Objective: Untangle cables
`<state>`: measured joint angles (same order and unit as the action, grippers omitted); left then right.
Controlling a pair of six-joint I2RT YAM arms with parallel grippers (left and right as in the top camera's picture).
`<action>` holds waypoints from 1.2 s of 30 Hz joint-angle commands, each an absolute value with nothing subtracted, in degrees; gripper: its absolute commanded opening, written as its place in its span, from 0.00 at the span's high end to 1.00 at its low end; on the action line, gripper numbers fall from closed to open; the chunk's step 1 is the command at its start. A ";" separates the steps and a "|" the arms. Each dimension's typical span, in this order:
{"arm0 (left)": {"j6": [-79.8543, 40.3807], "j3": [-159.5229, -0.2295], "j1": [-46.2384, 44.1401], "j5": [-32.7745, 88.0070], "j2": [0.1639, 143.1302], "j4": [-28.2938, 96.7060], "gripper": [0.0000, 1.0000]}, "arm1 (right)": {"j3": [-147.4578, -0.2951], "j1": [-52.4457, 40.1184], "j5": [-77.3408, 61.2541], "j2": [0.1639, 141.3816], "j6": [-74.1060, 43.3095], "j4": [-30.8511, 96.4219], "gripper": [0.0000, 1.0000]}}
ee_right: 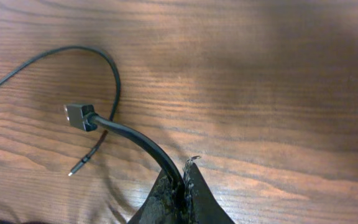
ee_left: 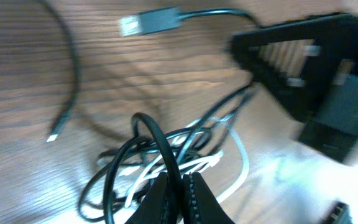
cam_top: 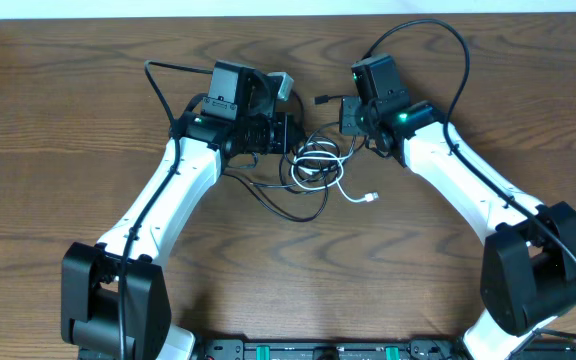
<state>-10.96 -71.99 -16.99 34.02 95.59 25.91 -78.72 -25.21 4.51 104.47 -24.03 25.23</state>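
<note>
While the left end effector (ee_left: 180,186) pinches a loop of black cable (ee_left: 149,127) and the right end effector (ee_right: 182,182) pinches it near the plug (ee_right: 79,116) (likely to draw it free), the tangled cables (cam_top: 313,165) hang above the worktop (cam_top: 68,100) between them.

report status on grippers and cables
Left gripper shut on black cable loop. Right gripper shut on black cable by its plug. White cable looped through the tangle. Nothing else in the way.

A dark brown desk (cam_top: 58,140) with wood grain running across fills the overhead view. A pale strip (cam_top: 168,8) lies beyond its far edge. The light is soft and even.
</note>
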 commanded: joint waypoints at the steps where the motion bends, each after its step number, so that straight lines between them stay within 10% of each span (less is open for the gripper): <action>1: -13.69 -72.34 -16.95 25.32 95.26 27.09 0.93 | -79.50 -25.23 5.48 98.45 -20.38 24.56 0.99; 21: -15.68 -72.36 -15.86 6.61 95.22 26.65 0.93 | -79.29 -19.09 23.92 83.70 -26.63 51.05 0.99; 36: -18.20 -75.16 -4.82 30.89 78.94 8.21 0.93 | -76.23 -14.85 12.62 96.25 -26.02 50.98 0.99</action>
